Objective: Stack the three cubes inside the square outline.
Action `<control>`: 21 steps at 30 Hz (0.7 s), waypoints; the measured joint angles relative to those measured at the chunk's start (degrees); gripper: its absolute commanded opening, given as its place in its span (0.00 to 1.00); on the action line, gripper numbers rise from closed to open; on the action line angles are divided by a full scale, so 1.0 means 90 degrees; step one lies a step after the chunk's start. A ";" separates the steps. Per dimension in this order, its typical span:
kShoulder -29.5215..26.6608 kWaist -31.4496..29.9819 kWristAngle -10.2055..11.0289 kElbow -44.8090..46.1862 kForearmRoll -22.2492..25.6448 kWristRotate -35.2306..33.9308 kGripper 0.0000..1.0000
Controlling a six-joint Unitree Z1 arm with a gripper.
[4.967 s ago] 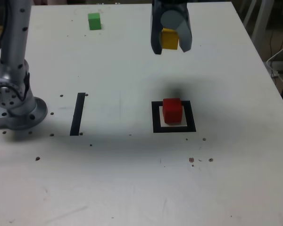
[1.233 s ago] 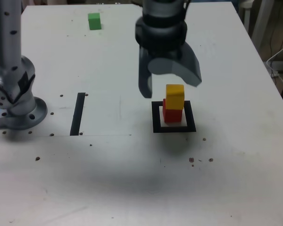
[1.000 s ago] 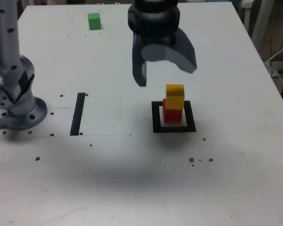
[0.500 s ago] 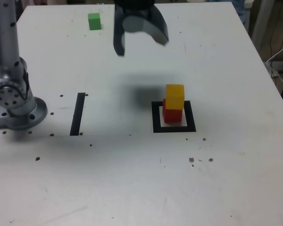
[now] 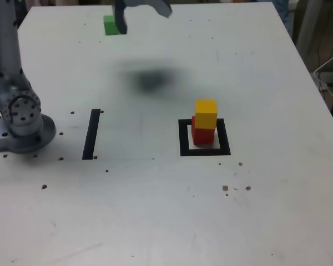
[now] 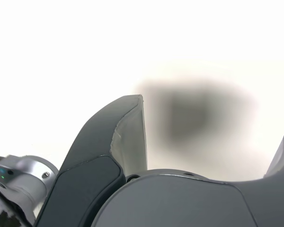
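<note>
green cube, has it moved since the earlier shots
No. In the exterior view the green cube sits at the same spot beyond the black strip, near the table's far edge.

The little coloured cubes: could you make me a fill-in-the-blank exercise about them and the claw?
The yellow cube sits on top of the ____ cube.
That stack stands inside the black outline of a ____.
The cube not yet stacked is coloured ____.
The gripper holds ____ between its fingers.

Missing words, in order: red; square; green; nothing.
</note>
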 measured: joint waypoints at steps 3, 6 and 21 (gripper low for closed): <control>0.0127 0.0475 0.0002 -0.0191 0.0000 0.0260 0.99; 0.0455 0.0865 0.0054 -0.0545 0.0015 0.0468 0.99; 0.1751 0.2231 0.0289 -0.2260 0.0105 0.1056 0.99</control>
